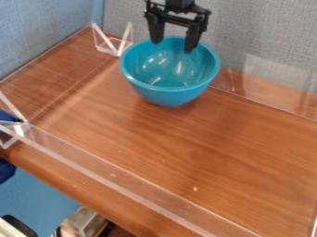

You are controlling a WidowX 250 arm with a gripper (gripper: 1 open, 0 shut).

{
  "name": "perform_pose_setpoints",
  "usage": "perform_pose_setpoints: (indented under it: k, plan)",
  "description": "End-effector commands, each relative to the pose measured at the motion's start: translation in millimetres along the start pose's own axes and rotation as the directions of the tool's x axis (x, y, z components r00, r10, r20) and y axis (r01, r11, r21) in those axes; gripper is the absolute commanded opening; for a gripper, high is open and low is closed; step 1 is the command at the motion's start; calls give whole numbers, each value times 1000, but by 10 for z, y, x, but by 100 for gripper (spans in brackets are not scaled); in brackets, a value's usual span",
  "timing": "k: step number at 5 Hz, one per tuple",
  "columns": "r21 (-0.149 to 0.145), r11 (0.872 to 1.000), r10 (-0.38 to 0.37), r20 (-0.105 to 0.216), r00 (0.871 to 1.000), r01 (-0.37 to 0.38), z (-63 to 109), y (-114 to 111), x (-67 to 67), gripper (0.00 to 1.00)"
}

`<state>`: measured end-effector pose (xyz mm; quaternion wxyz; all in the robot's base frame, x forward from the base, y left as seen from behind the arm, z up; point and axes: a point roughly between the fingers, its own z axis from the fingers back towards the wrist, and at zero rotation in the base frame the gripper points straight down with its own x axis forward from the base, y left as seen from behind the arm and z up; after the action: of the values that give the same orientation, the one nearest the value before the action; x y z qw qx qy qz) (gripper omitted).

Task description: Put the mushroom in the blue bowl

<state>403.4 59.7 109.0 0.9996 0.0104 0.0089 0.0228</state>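
The blue bowl (pixel 171 76) stands upright at the back middle of the wooden table (pixel 186 148). Its glossy inside shows only reflections. My gripper (pixel 175 42) points down over the bowl's back rim, and its black fingers (pixel 156 35) stand apart with nothing between them. The mushroom is out of view.
A low clear acrylic wall (pixel 74 153) runs around the table's edges, with clear triangular brackets (pixel 114 41) at the back left corner. A blue-grey wall (pixel 50 23) rises behind. A small blue object (pixel 7 120) sits at the left edge.
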Motion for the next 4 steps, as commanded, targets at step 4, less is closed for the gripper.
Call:
perform_pose_setpoints:
  k: [4]
  plan:
    - [33,998,-61,69,996,59,729,68,-97,100]
